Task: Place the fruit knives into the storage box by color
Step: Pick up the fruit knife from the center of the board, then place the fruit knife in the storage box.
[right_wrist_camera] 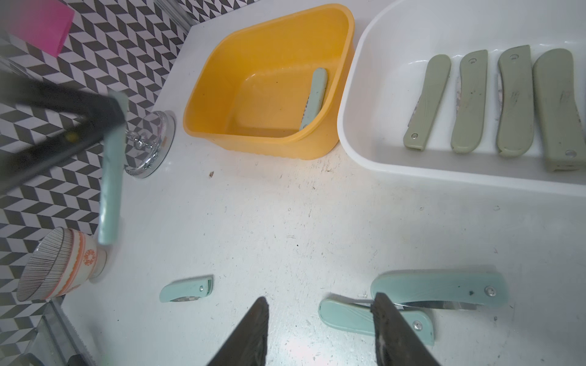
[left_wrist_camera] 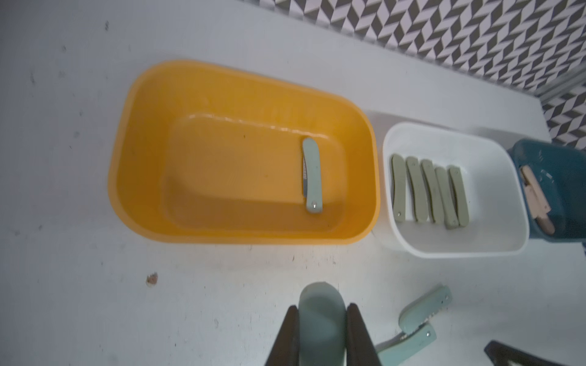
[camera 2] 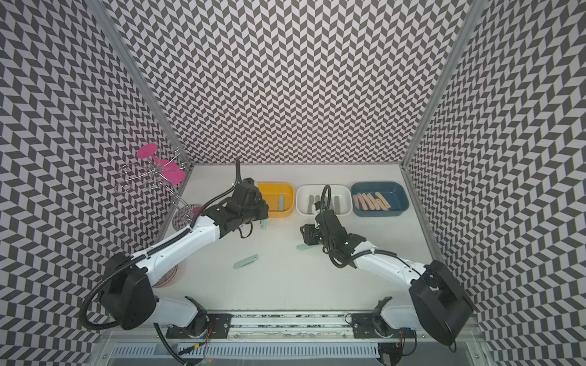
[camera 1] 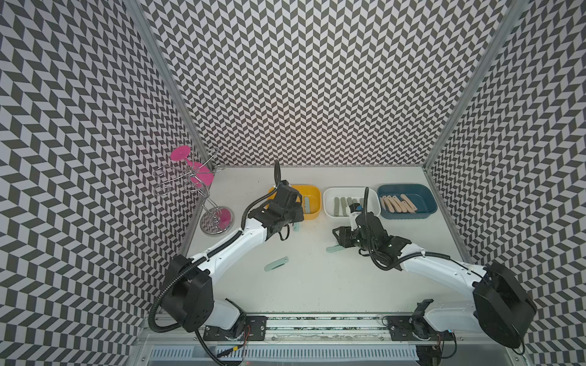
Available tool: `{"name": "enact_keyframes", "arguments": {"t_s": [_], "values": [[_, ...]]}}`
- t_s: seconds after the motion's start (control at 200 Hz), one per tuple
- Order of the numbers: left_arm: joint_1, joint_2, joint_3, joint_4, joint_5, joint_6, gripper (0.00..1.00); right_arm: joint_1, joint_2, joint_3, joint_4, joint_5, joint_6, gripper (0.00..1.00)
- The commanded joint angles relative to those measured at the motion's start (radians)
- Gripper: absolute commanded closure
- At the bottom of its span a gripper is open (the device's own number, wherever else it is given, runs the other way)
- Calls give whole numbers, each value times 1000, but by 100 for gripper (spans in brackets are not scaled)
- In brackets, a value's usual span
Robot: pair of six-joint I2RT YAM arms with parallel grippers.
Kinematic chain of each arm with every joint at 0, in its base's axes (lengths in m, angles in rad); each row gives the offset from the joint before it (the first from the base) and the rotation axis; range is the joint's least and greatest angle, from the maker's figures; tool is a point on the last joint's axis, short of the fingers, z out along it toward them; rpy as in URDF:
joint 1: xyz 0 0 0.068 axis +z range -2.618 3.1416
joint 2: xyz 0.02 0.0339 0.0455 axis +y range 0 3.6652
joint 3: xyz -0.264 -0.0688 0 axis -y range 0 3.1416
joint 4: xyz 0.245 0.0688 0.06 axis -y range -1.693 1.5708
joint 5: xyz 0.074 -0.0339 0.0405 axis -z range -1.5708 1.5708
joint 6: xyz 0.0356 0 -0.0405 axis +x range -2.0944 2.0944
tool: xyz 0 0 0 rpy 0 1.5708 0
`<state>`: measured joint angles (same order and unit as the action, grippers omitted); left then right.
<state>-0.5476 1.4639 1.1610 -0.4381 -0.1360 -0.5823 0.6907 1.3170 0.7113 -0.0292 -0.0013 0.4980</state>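
Note:
My left gripper [left_wrist_camera: 322, 309] is shut on a mint-blue fruit knife [left_wrist_camera: 321, 313], held just in front of the yellow storage box [left_wrist_camera: 133, 133]. The right wrist view shows that knife [right_wrist_camera: 111, 177] hanging from the jaws above the table. One mint knife [left_wrist_camera: 312, 176] lies inside the yellow box. The white box [camera 1: 329, 193] holds several sage knives [left_wrist_camera: 428, 193], and the blue box [camera 1: 428, 196] holds peach knives [camera 1: 398, 203]. My right gripper [right_wrist_camera: 320, 304] is open low over the table, beside two overlapping mint knives [right_wrist_camera: 437, 286]. Another mint knife [camera 1: 276, 263] lies mid-table.
A wire glass rack with pink glasses [camera 1: 190, 177] and its chrome base [camera 1: 217, 220] stand at the back left. A striped bowl [right_wrist_camera: 60, 263] sits by the left wall. Patterned walls close three sides of the table.

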Motion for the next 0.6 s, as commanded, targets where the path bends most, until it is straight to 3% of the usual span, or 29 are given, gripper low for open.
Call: {"name": "enact_keyframes", "arguments": {"t_s": [0.0, 0.18, 0.596], "values": [[46, 72, 99, 13, 38, 52, 81, -3, -43, -16, 28, -31, 2, 48], [83, 245, 258, 29, 35, 82, 81, -3, -87, -52, 42, -91, -23, 47], [107, 580, 456, 59, 15, 100, 81, -3, -263, -117, 7, -34, -122, 23]]}}
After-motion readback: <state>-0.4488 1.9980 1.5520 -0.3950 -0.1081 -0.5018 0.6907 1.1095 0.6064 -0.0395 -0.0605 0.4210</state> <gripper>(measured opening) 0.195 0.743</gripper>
